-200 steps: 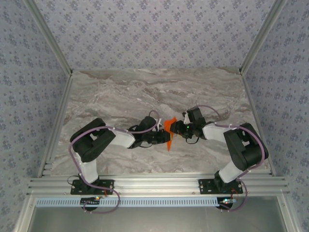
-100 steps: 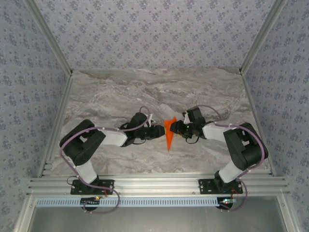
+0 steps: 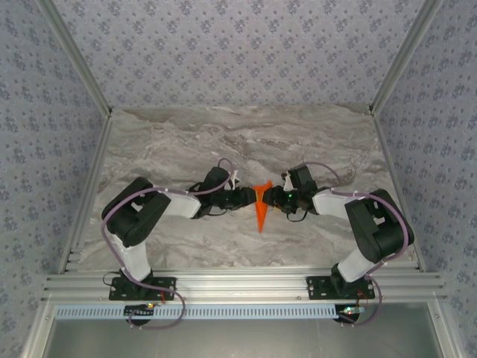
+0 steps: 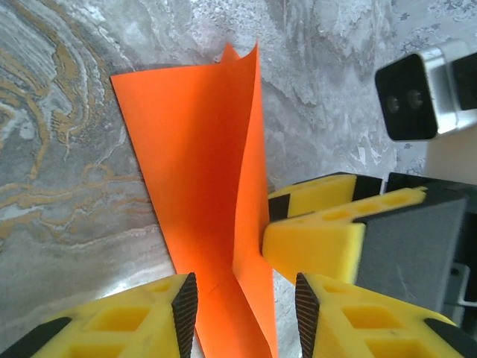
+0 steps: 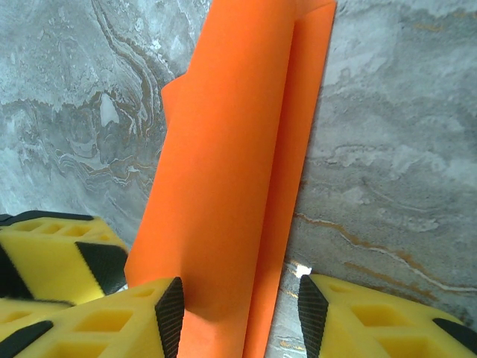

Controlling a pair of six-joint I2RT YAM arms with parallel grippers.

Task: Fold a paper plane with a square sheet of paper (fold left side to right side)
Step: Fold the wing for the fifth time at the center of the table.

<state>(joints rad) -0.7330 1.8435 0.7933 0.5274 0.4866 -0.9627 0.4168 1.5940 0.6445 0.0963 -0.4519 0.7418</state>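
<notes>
Over the marble table point(image 3: 186, 142), arms stretch inward; left gripper point(image 4: 240, 302) and right gripper point(image 5: 238, 306) straddle the paper plane point(image 3: 259, 212), jaws apart.

black-and-white arms point(image 3: 182, 208) trailing purple cables point(image 3: 105, 224), with yellow fingers point(image 4: 112, 324) padded in black
</notes>
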